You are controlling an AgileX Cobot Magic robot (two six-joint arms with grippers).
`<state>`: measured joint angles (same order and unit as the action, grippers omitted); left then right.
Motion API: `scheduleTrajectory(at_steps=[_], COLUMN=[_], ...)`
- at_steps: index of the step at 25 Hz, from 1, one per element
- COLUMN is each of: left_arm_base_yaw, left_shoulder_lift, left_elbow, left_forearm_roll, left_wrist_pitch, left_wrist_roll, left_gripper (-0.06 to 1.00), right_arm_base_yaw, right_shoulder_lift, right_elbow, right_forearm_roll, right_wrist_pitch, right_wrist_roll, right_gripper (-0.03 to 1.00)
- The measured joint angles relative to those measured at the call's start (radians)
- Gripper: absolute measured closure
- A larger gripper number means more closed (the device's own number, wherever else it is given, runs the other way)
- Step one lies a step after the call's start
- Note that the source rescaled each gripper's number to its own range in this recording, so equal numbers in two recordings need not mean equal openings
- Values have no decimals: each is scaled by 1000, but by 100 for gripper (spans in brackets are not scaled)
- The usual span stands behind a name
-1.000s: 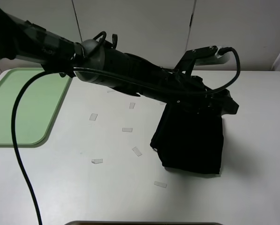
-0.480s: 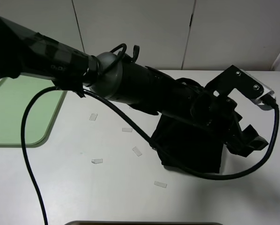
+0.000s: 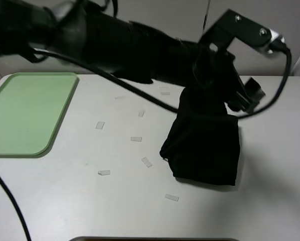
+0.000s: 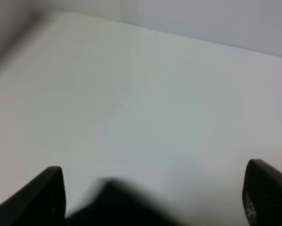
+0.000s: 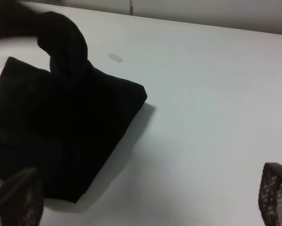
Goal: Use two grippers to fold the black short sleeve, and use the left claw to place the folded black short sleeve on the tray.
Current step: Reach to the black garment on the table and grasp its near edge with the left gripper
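The folded black short sleeve (image 3: 205, 150) lies on the right part of the white counter (image 3: 80, 206), well apart from the pale green tray (image 3: 24, 115) at the left edge. The left gripper (image 4: 157, 190) hangs near the garment's far right corner with its 2 fingers spread. The right gripper (image 5: 149, 195) is spread too, gripping nothing.
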<state>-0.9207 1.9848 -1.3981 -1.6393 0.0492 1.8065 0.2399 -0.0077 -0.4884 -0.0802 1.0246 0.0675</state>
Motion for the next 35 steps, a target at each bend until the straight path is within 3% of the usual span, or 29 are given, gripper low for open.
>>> scheduleTrajectory(at_steps=[8, 9, 11, 20, 28, 35], left_arm_base_yaw=[40, 40, 41, 55, 112, 154], left_shoulder_lift=[-168, -185, -187, -188, -188, -188], left_elbow=[134, 193, 235, 271, 271, 271], left_forearm_roll=[90, 91, 91, 21, -30, -34], left_wrist_pitch=[-407, -523, -571, -578, -576, -556], left_wrist_roll=[-54, -54, -51, -49, -51, -42], left_gripper=[19, 19, 19, 18, -3, -5], right_arm_base_yaw=[0, 0, 0, 0, 0, 0], right_shoulder_lift=[0, 0, 0, 0, 0, 0], right_elbow=[0, 0, 0, 0, 0, 0], right_forearm_roll=[0, 0, 0, 0, 0, 0], right_wrist_pitch=[0, 0, 0, 0, 0, 0], right_wrist_roll=[0, 0, 0, 0, 0, 0], right_gripper=[-3, -3, -3, -3, -3, -3])
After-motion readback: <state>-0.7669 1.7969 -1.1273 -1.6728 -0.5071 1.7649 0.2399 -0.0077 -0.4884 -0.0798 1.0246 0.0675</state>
